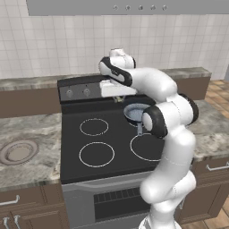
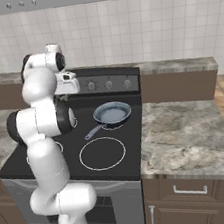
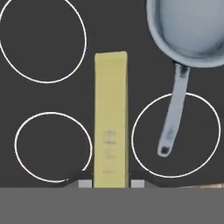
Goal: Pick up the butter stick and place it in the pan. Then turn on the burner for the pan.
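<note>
Black glass stovetop (image 1: 112, 147) stretched out beneath the pincer (image 3: 111, 183), four white burner rings on it and plenty of bare dark surface between them. Marble counter (image 2: 188, 133) ran off both sides of the stove. The pincer was clamped narrow on the butter stick (image 3: 111, 118), which stuck straight out ahead of its tips, held above the cooktop. Up and to the right of the pincer in the hand view sat the pan (image 3: 192, 30), its handle (image 3: 173, 113) trailing back across a burner ring, well clear of the butter. In the left base view the arm was folded, elbow forward, forearm reaching back toward the stove's control panel (image 1: 82, 91).
</note>
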